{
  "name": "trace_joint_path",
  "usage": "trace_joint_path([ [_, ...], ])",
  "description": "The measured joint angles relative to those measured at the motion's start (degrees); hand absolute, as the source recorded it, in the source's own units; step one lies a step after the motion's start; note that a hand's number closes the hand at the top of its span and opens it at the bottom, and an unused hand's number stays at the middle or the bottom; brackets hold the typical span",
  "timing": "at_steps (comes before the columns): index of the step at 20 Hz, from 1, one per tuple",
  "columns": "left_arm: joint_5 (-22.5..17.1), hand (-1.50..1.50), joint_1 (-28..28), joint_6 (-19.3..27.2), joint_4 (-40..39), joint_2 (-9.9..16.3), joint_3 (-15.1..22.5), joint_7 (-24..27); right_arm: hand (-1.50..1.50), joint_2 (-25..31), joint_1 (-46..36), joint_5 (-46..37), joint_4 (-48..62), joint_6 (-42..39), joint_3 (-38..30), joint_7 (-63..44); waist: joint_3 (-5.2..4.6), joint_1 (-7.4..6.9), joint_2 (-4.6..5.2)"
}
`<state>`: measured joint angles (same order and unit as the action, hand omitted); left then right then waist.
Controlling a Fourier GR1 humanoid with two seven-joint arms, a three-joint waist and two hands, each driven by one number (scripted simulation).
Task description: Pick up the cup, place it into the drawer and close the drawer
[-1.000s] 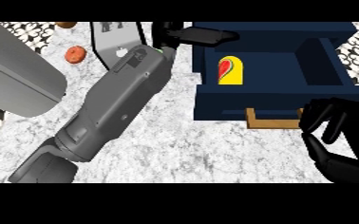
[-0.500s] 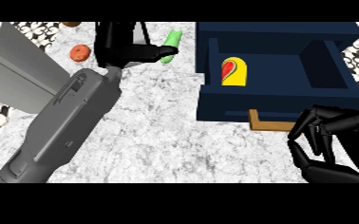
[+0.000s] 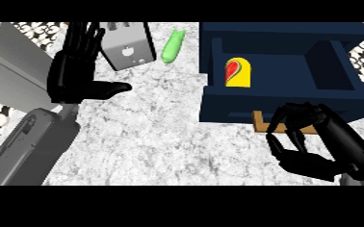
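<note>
Fingers [image 3: 78,41] of the left hand [image 3: 74,74] are straight and spread, thumb out, holding nothing, at the far left of the tabletop [image 3: 156,134]. Right hand [image 3: 309,142] fingers are curled, empty, near the drawer's wooden handle [image 3: 262,123]. Inside the open navy drawer [image 3: 284,101] stands the yellow cup [image 3: 239,72] with a red mark. Left of the drawer lie a green object [image 3: 171,47] and a grey toaster [image 3: 128,45], beside the left hand.

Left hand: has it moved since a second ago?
Yes. The left hand has drawn back leftward, away from the blue drawer, and now shows open beside the toaster.
</note>
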<state>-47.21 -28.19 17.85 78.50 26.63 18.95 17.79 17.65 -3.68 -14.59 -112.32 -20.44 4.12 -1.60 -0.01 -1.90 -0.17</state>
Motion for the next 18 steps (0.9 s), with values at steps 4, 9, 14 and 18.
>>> trace_joint_path([
  [4, -0.4, -1.50, 4.5, -1.8, 3.5, 2.0, -1.6, 0.1, 1.50, 1.4, -1.1, -10.7, 5.5, 2.6, 4.5, 4.8, 0.01, 0.14, 0.09],
  [9, -1.3, -1.50, 10.5, -8.1, 3.3, 4.6, -5.6, 1.8, -1.50, 0.6, -3.8, -19.8, 15.7, 7.5, 7.9, 10.1, 0.02, 0.71, 0.24],
  [14, -1.2, -1.50, 16.3, -11.7, 6.5, 5.9, -8.8, 2.0, -1.50, -1.3, -9.3, -25.0, 27.9, 10.6, 8.2, 12.5, 0.02, 0.88, 0.23],
  [18, -0.7, -1.50, 18.2, -14.9, 5.4, 5.3, -10.6, 2.6, -1.50, -3.0, -14.2, -29.2, 38.5, 13.5, 8.6, 14.5, 0.02, 1.02, 0.29],
])
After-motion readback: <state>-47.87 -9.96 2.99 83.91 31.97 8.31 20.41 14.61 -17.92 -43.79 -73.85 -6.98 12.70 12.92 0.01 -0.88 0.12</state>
